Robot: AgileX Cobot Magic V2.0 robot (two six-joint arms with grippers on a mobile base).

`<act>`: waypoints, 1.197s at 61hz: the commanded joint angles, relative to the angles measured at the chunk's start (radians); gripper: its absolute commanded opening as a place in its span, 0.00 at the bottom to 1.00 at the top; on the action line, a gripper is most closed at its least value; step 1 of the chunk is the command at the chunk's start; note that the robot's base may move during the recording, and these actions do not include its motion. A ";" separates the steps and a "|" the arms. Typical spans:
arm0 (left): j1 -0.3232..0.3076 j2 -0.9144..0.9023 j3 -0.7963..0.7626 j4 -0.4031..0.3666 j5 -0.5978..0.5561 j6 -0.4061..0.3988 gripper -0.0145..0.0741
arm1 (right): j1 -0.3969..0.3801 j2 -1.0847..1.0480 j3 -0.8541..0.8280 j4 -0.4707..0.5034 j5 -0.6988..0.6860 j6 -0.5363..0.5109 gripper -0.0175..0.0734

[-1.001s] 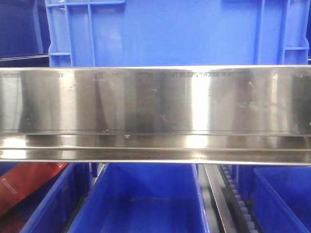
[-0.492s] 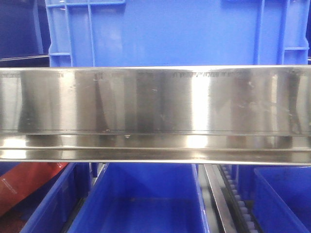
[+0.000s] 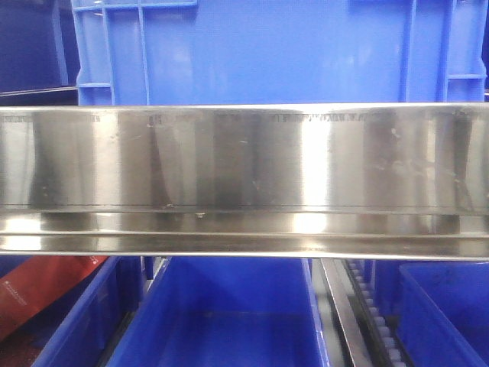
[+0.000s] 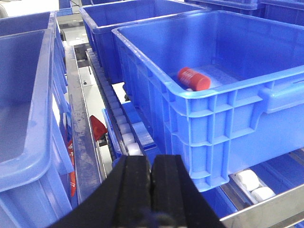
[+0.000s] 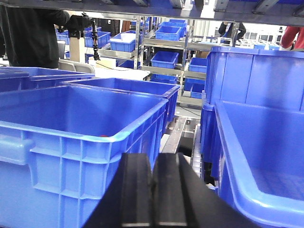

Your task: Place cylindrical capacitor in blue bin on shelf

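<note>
Shelf [image 3: 244, 160] rail, blue bins [image 3: 229, 313] unmoved; reflections shifted.

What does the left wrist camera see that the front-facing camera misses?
Only the left wrist view shows the left gripper, shut with nothing between its pads, a red cylinder lying in a blue bin, and white rollers beside it. Only the front-facing view shows the broad shiny shelf rail filling the middle. Both show blue bins.

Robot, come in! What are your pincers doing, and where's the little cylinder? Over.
Left pincer shut, empty. Right pincer shut, empty. Red cylinder lying on its side inside blue bin. Nothing blocking the bin.
</note>
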 commanded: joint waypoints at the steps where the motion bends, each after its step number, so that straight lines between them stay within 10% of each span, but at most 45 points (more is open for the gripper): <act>1: -0.001 -0.001 0.001 0.004 -0.021 -0.006 0.04 | -0.004 -0.003 0.006 -0.012 -0.019 0.002 0.02; 20: 0.041 -0.033 0.035 -0.036 -0.021 -0.004 0.04 | -0.004 -0.003 0.006 -0.012 -0.019 0.002 0.02; 49: 0.460 -0.495 0.647 -0.325 -0.429 0.243 0.04 | -0.004 -0.003 0.006 -0.012 -0.019 0.002 0.02; 73: 0.573 -0.593 0.971 -0.391 -0.678 0.243 0.04 | -0.004 -0.007 0.006 -0.012 -0.021 0.002 0.02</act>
